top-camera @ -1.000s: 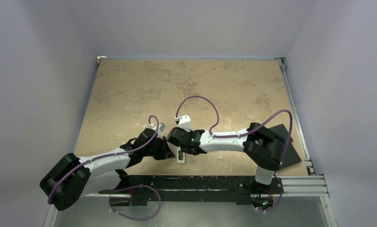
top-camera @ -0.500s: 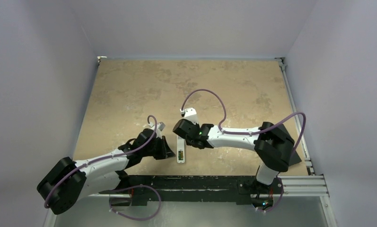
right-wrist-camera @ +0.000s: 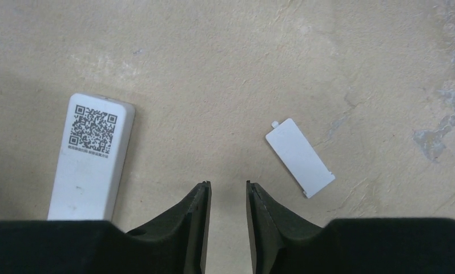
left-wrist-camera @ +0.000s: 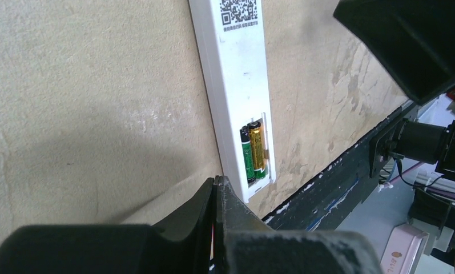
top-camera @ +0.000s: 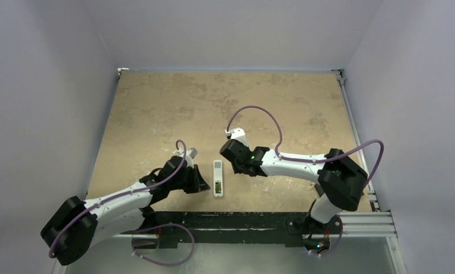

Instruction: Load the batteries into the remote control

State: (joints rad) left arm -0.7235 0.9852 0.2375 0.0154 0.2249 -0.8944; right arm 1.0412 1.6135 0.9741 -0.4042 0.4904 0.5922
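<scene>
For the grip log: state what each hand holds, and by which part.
Nothing is held. The left hand is shut on nothing; the right hand is open and empty.

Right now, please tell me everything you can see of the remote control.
The remote control is a slim white bar, plastic by its look, lying flat on the tan table, plain back up. A QR code label sits near one end. At the other end the battery recess is uncovered, with two batteries in it side by side, one green-black, one gold. Nothing grips it.
</scene>
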